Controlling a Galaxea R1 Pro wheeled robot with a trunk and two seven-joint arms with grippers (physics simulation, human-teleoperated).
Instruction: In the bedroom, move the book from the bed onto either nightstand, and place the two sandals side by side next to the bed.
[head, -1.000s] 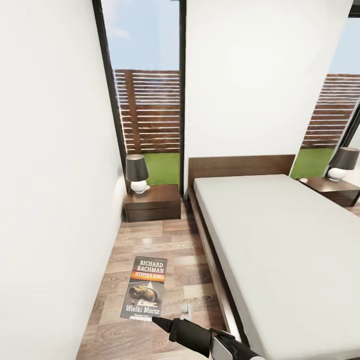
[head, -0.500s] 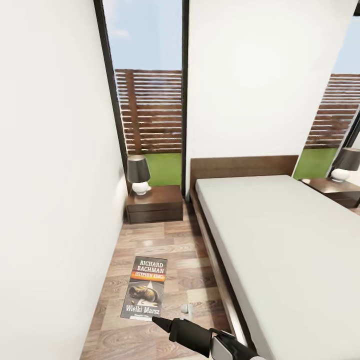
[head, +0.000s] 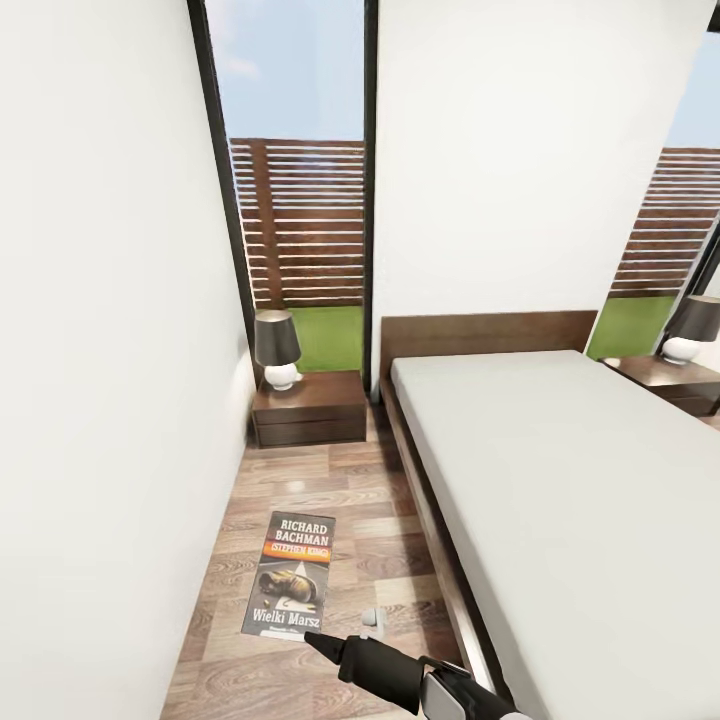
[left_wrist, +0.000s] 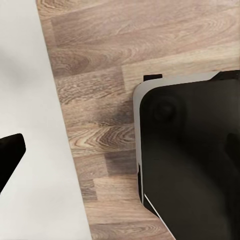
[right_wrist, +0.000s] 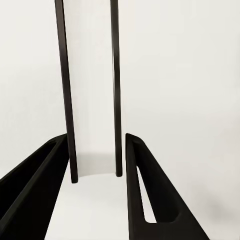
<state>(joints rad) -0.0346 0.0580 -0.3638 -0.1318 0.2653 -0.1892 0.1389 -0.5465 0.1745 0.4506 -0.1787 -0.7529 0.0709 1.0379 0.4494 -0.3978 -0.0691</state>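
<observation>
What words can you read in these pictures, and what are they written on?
All are on the book cover, head view:
"RICHARD BACHMAN", white letters at the top.
"(STEPHEN KING)", on the orange band, a bit blurred.
"Wielki Marsz", near the bottom.
A tiny line under that is too small to read.

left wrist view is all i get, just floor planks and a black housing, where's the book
Observer: The book is at the tip of the right gripper's fingers, cover facing the head camera, over the floor between the wall and the bed.
Operator: nearest nightstand?
Observer: One nightstand stands straight ahead, beside the headboard, carrying a lamp.
Operator: room on its top?
Observer: Looks so; the lamp takes only the wall-side end of the top.
</observation>
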